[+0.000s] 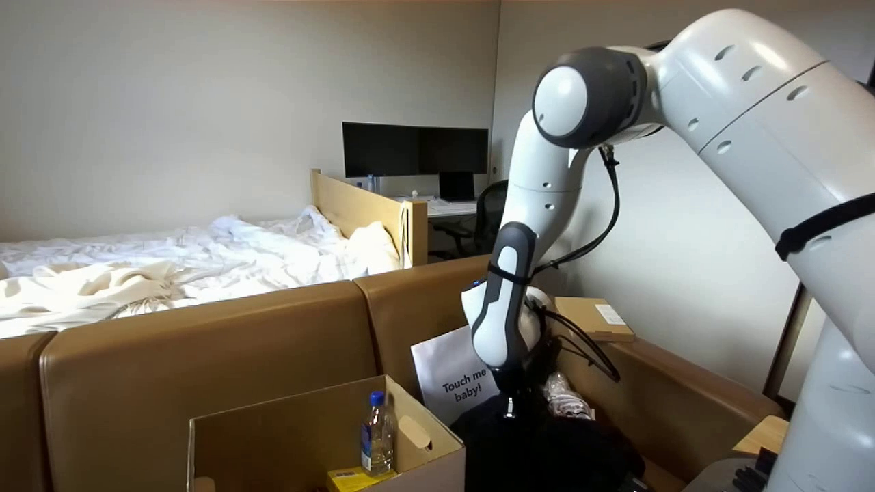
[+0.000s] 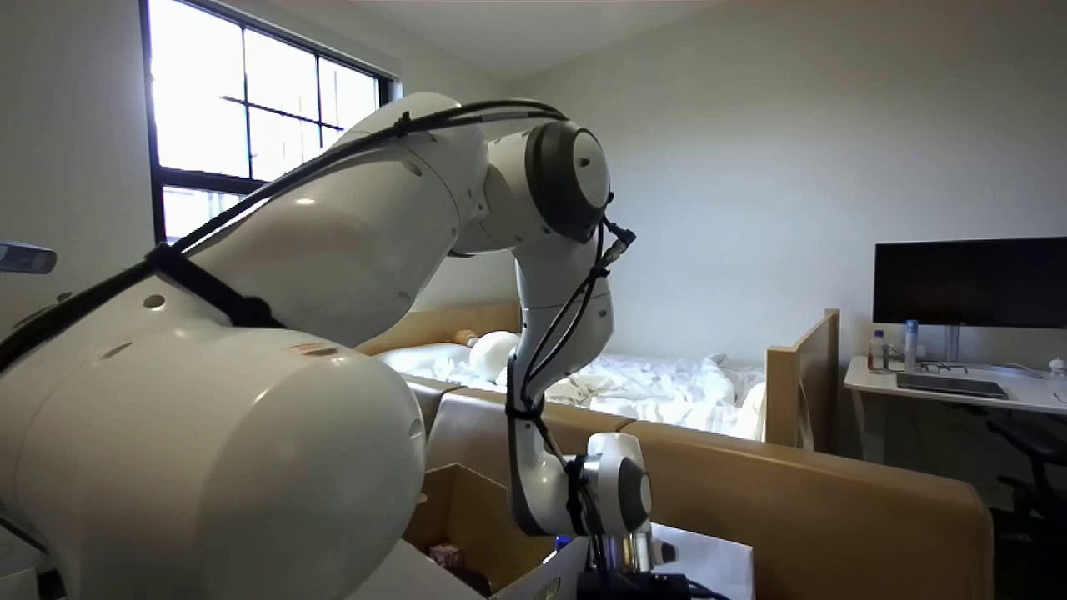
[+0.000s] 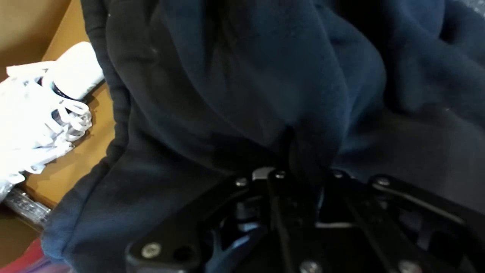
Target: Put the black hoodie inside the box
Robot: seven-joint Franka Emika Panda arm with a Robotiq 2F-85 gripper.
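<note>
The black hoodie (image 1: 554,454) is a heap of dark cloth on the brown sofa, right of the box in an exterior view. It fills most of the wrist view (image 3: 242,94). My gripper (image 1: 511,404) points down into it. In the wrist view, a fold of the hoodie runs up between the close-set fingers (image 3: 308,176), which pinch it. The fingertips are buried in cloth. The box (image 1: 287,427) is open brown cardboard with a handle hole and stands left of the gripper. It also shows in an exterior view (image 2: 479,508), partly behind the arm.
A clear bottle with a blue cap (image 1: 377,437) stands in the box on a yellow packet (image 1: 355,480). A paper sign (image 1: 454,376) leans on the sofa back (image 1: 219,362). A clear-wrapped white item (image 1: 566,396) lies beside the hoodie. A tan carton (image 1: 591,318) rests on the armrest.
</note>
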